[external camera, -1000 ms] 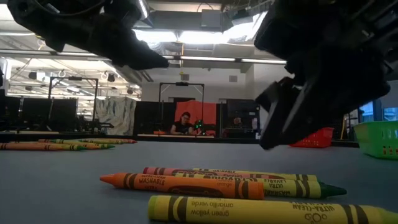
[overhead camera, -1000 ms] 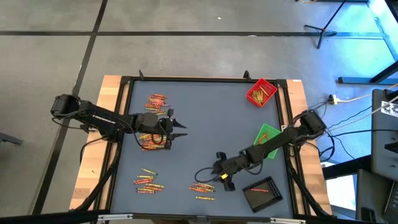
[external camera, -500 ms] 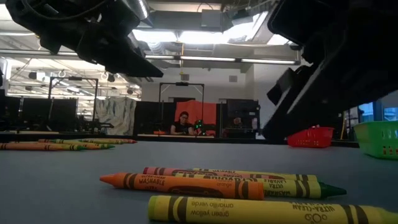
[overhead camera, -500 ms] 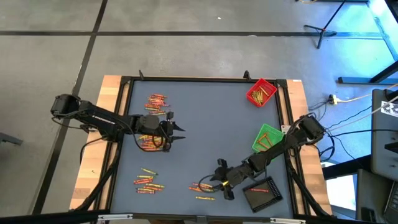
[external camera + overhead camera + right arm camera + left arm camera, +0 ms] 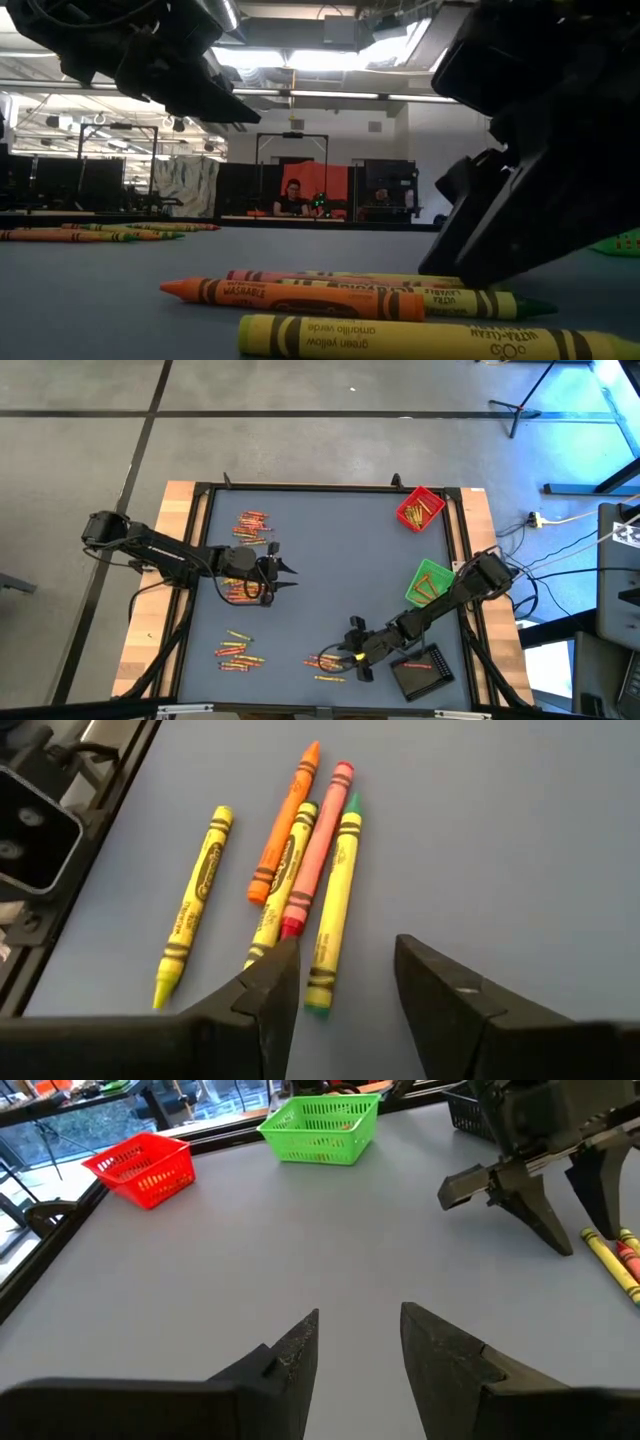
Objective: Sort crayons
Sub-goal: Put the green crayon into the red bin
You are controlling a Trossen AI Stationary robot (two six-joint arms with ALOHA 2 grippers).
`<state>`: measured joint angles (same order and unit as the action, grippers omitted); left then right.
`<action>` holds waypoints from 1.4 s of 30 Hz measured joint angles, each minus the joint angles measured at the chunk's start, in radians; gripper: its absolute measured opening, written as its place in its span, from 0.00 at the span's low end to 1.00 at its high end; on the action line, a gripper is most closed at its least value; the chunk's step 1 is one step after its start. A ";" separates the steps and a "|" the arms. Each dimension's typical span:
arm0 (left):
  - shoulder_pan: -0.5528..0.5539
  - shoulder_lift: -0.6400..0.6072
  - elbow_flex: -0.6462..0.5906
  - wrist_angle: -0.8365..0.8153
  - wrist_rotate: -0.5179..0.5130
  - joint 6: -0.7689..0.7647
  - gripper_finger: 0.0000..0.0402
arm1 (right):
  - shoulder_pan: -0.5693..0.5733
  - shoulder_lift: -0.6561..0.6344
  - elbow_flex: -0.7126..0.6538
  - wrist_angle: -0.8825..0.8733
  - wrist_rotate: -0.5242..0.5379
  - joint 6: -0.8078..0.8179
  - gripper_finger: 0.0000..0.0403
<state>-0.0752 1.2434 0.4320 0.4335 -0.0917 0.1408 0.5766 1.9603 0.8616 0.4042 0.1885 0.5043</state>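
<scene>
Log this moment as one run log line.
right gripper: open, low over near-edge crayons | left gripper: open, waiting by left-side crayon pile

Red tray (image 5: 420, 508), green tray (image 5: 430, 581), black tray (image 5: 421, 670) — all along the table's (image 5: 340, 570) right side.

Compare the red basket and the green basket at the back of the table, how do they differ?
The red basket sits near the far right corner, while the green basket sits closer to the middle of the right edge, beside the right arm. The red basket is smaller in the high view than the green basket. The red basket holds a visible bunch of crayons; the green basket shows only a few. Both are open mesh baskets standing upright on the grey table.
</scene>
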 joint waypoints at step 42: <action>0.000 0.000 0.000 0.001 0.000 0.001 0.32 | -0.048 -0.091 -0.008 -0.135 0.291 -0.221 0.03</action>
<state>-0.0753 1.2434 0.4320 0.4345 -0.0919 0.1413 0.5286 1.8689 0.8538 0.2691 0.4798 0.2833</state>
